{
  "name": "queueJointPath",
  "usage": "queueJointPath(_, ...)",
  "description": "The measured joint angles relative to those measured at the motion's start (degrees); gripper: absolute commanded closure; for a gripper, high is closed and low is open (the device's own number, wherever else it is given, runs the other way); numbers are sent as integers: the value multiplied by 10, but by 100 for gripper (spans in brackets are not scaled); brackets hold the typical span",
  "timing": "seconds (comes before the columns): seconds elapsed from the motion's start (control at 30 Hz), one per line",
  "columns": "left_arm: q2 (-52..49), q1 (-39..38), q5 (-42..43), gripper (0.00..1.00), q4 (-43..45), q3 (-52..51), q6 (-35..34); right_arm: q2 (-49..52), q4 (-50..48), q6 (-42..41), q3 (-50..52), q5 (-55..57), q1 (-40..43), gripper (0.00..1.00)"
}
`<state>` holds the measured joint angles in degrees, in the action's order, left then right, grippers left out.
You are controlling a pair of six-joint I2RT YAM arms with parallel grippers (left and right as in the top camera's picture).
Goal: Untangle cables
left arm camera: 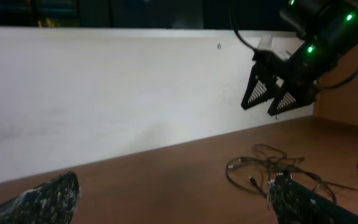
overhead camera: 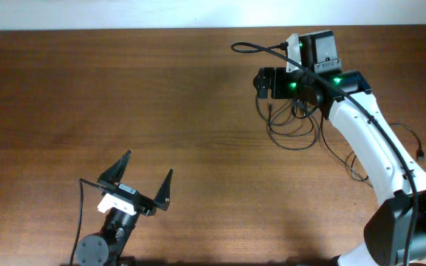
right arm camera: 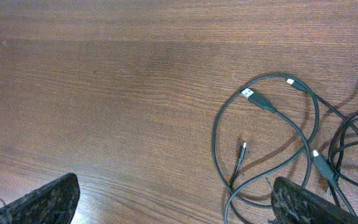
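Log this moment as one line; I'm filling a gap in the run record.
thin black tangled cables: looped on brown wooden table, untouched | left gripper: open, empty, far away | right gripper: open, empty, raised near them

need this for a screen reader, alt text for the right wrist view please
Several thin black cables with small plug ends lie in loose, overlapping loops at the right of the frame, on a brown wooden table. The right gripper shows its two dark fingertips in the bottom corners, spread wide and holding nothing.

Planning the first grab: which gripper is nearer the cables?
Right. The right gripper hangs over the cables; the left gripper sits far across the table from them.
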<state>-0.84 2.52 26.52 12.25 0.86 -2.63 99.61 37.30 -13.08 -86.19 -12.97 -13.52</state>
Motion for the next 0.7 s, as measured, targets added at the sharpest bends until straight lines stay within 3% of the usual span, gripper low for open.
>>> queueJointPath(0.3, 2, 0, 0, 1, -147, -2, 0, 0, 0, 0, 0, 0, 0, 1)
queueJointPath(0.7, 2, 0, 0, 1, -148, -2, 0, 0, 0, 0, 0, 0, 0, 1)
